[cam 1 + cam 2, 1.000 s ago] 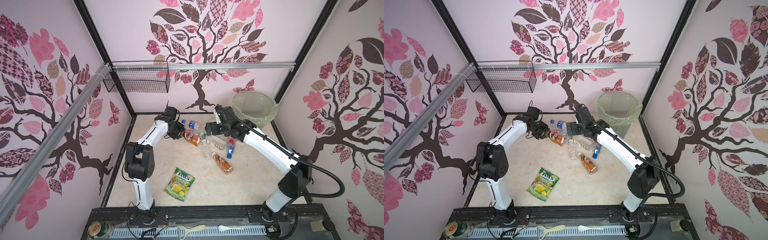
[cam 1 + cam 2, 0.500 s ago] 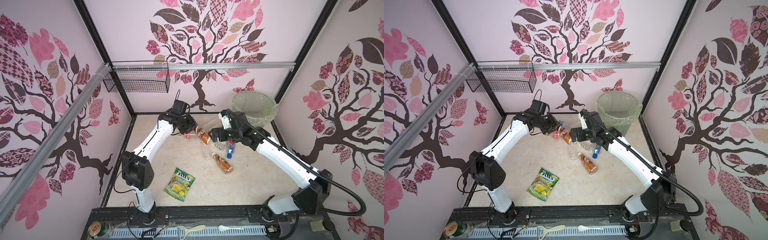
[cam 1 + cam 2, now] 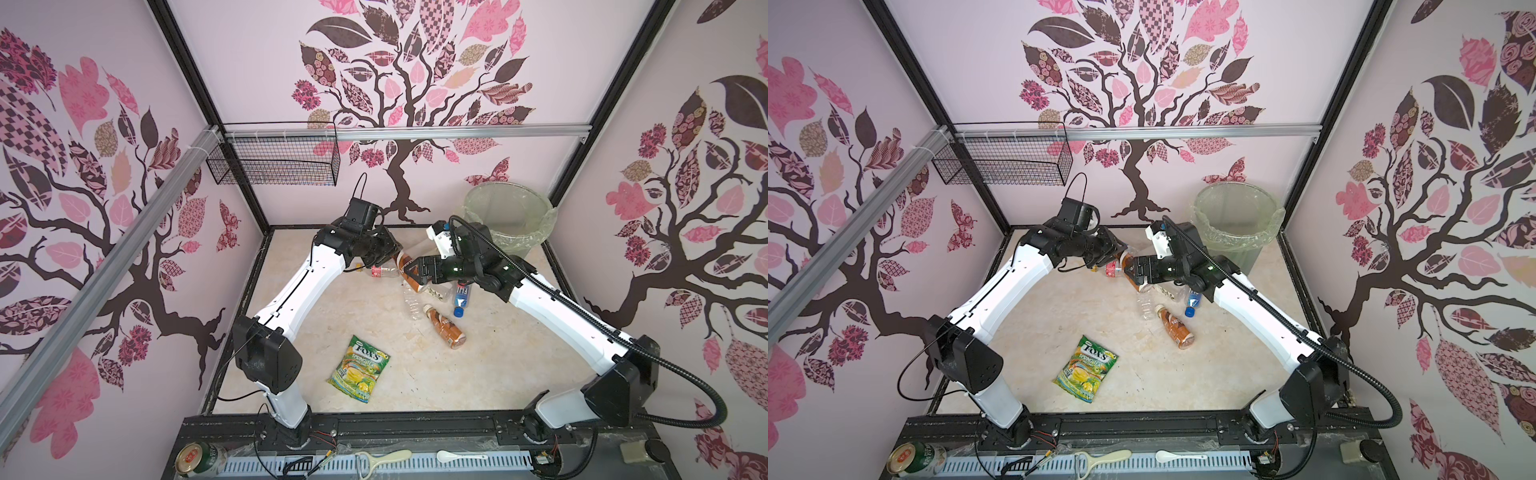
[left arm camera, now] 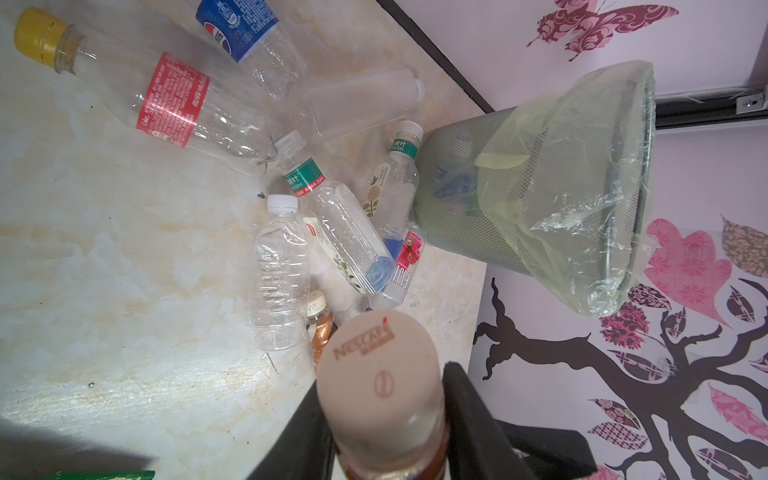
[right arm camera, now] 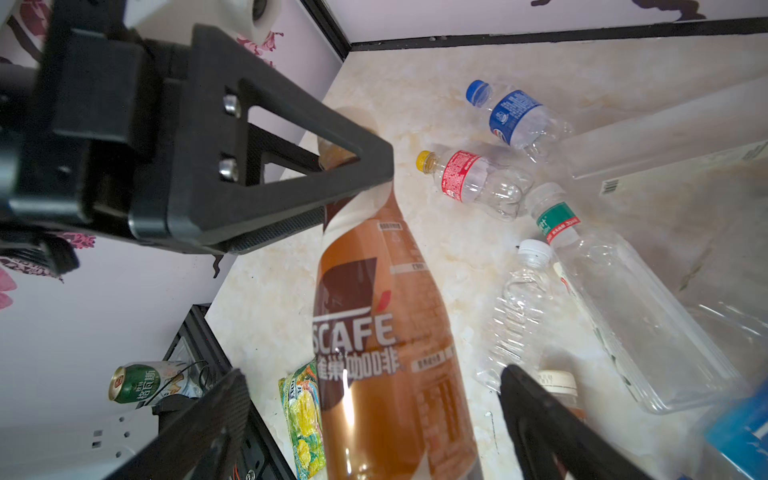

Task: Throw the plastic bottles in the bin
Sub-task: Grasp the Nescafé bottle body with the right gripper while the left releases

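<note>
In both top views:
1. brown bottle (image 3: 409,275): centre of frame, lifted off the table (image 3: 498,374), spanning the gap between my two arms. My left fingers (image 3: 390,254) are clenched on its neck end. My right fingers (image 3: 412,272) are spread around its body. I judge this a hand-over, since the bin (image 3: 517,245) stands right of centre at the table's back corner, on my right arm's side.
2. loose bottles (image 3: 446,330): a cluster just below and right of the held one, lying on the table, not yet binned.
3. candy bag (image 3: 360,370): lower centre, flat on the table. It is not for the bin.

Left wrist view:
4. brown bottle (image 4: 376,374): its cap end sticks out between my left fingers, one black finger against each side. I grip the neck so the body is free for the other arm.
5. bin (image 4: 457,195): just beyond the loose bottles, liner folded over its rim, mouth open.

Right wrist view:
6. brown bottle (image 5: 386,332): it runs between my right fingers with a gap showing on either side, so they are released and not yet gripping. My left fingers pinch the neck at the far end.
7. risk, as I judge it: if the left lets go before the right closes, the bottle drops among the others.
</note>
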Controlling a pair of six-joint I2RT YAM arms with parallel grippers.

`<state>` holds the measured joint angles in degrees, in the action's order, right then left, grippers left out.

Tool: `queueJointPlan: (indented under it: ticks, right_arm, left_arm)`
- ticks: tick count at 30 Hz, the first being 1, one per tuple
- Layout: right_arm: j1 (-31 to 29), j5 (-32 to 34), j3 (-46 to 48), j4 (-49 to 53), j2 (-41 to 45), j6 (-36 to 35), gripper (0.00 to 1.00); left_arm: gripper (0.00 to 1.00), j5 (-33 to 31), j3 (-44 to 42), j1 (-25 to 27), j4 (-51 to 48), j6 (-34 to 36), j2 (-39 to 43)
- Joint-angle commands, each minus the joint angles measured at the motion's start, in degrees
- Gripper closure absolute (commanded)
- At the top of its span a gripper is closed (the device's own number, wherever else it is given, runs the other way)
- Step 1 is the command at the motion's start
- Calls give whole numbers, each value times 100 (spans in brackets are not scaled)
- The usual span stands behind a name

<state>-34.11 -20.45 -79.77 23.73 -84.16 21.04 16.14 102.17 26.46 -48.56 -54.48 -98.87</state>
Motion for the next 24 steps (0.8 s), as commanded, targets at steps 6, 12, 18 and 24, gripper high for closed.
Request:
queueJointPlan:
  ticks: [6, 12, 18, 24]
  right_arm:
    - [-94, -225, -110, -51, -357, -19, 13]
    - [-89, -102, -175, -48, -426, -91, 24]
    - [-91, -30, -397, 1, -453, -116, 43]
    - [-96, 105, -575, 89, -393, -129, 48]
  left_arm:
    - [60, -6, 512, -9, 59, 117, 109]
    - [58, -13, 550, -9, 55, 96, 126]
    - [51, -89, 488, -9, -13, 111, 186]
    - [47, -223, 510, -33, -98, 200, 261]
